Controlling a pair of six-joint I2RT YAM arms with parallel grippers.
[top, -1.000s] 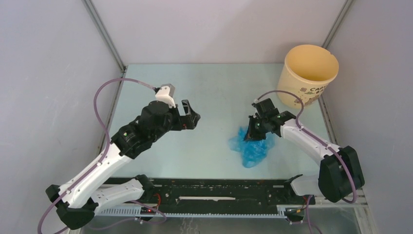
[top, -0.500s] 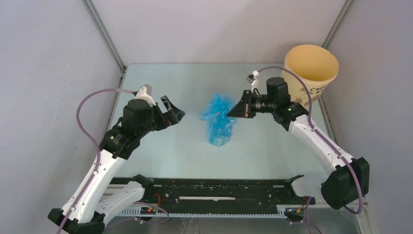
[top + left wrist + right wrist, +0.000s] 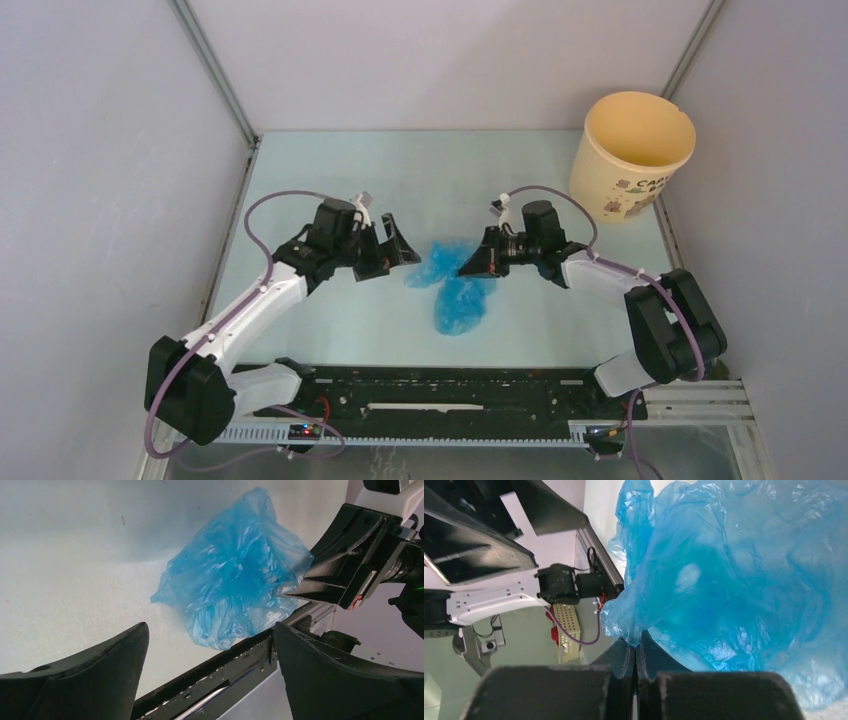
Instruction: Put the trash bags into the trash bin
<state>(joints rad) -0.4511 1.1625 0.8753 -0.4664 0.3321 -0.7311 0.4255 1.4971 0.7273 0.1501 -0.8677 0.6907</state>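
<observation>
The light-blue trash bag (image 3: 455, 285) hangs from my right gripper over the middle of the table, between the two arms. My right gripper (image 3: 470, 266) is shut on the bag's right edge, and the film is pinched between its tips in the right wrist view (image 3: 724, 580). My left gripper (image 3: 400, 255) is open and empty just left of the bag, with the bag (image 3: 235, 575) ahead of its spread fingers (image 3: 115, 660). The pale yellow trash bin (image 3: 632, 152) stands upright at the far right corner, empty as far as I can see.
Grey walls enclose the table on the left, back and right. A black rail (image 3: 440, 385) runs along the near edge between the arm bases. The purple cables loop beside each arm.
The right gripper has carried the bag left and a little up, over the middle of the table. The left arm has swung down and right, close to the bag, still open.
</observation>
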